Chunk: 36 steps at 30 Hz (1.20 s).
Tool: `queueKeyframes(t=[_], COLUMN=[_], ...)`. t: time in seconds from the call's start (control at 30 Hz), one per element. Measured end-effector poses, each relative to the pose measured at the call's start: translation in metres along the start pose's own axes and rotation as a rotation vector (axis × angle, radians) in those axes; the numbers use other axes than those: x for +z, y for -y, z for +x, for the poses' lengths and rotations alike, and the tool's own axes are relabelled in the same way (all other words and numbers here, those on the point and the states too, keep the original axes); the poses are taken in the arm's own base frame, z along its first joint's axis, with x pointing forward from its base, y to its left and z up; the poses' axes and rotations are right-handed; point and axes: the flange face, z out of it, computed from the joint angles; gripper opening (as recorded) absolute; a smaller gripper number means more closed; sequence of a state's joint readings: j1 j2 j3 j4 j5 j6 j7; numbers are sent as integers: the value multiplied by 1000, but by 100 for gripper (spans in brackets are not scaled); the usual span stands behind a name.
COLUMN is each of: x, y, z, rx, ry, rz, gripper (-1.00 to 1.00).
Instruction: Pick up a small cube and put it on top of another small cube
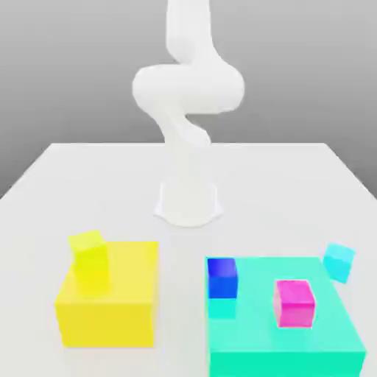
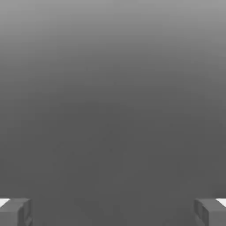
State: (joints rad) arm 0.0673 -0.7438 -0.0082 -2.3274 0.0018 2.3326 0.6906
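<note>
While tool (image 2: 113,212) gapes, cyan cube (image 1: 339,263) tilts.

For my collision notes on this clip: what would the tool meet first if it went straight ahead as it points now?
The way ahead of the open tool looks free, though depth is unclear against the plain grey.

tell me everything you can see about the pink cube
The pink cube is a small, plain block in bright magenta, with no markings or separate parts to be seen. It looks smooth and solid, its upper face a deeper shade than the face toward the camera. It sits upright on top of the large turquoise-green block, toward the exterior view's right of the small dark blue cube, with a gap between them. Nothing rests on it, and no gripper touches it.
</note>
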Motion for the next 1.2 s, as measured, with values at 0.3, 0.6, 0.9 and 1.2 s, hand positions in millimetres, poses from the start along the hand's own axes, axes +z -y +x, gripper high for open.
queueKeyframes(t=[0.3,0.6,0.9,1.2], x=[123,211,262,280], y=[42,60,39,-20], z=[-91,-221,-366,-499], rx=[-556,-1118,-1686,-2256], ry=[240,452,643,817], rz=[41,135,275,462], gripper=[0,0,0,0])
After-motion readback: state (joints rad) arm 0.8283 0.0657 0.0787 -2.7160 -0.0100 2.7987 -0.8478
